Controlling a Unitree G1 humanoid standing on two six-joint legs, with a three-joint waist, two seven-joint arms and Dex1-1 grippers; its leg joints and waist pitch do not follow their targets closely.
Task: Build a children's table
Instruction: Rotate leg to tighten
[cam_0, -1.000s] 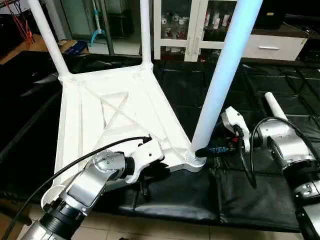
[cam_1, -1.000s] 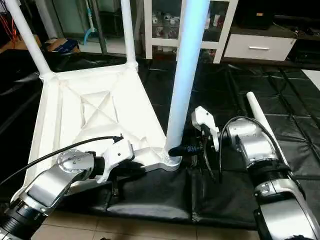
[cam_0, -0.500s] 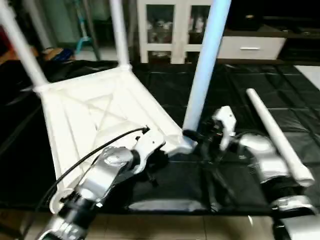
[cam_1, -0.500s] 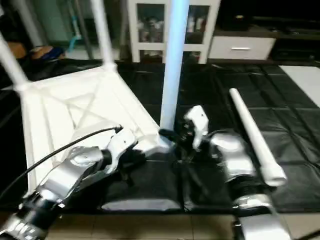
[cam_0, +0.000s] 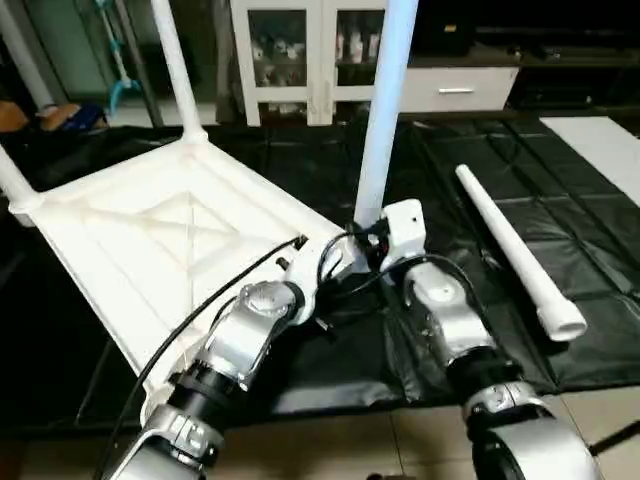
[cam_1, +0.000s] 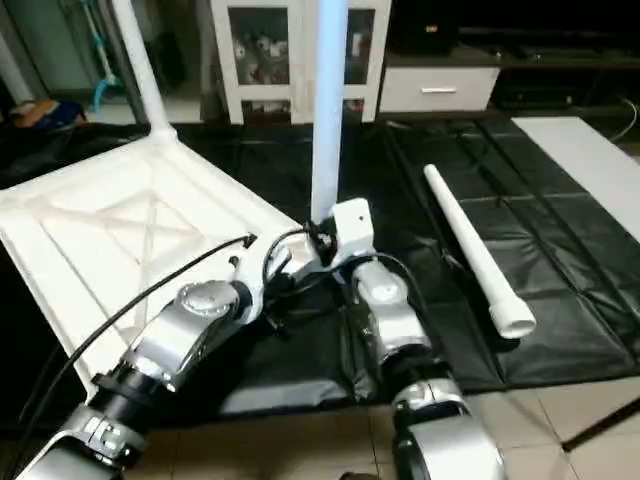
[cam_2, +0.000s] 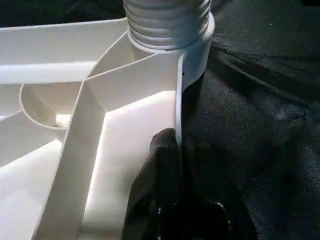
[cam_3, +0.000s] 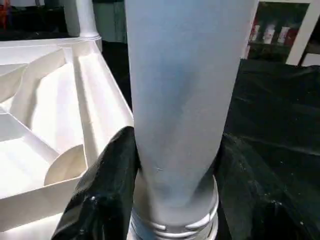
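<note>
The children's table lies upside down as a white ribbed tabletop (cam_0: 150, 240) on the black mat. Two legs (cam_0: 172, 65) stand in its far corners. A third leg (cam_0: 383, 110) stands upright in the near right corner socket (cam_2: 167, 25). My right gripper (cam_3: 175, 165) is shut on this leg just above the socket, one black finger (cam_3: 107, 185) on each side. My left gripper (cam_2: 175, 165) is shut on the tabletop's thin rim beside that socket. A loose leg (cam_0: 510, 245) lies on the mat to the right.
The black mat (cam_0: 480, 150) covers a worktable under the work, with floor tiles (cam_0: 400, 440) below its near edge. A white glass-door cabinet (cam_0: 290, 50) and a drawer unit (cam_0: 455, 90) stand behind. A white sheet (cam_0: 600, 140) lies at the far right.
The whole picture has swung and tilted, so the camera has moved; the loose leg now shows in full. Both grippers keep their holds on the rim and the upright leg.
</note>
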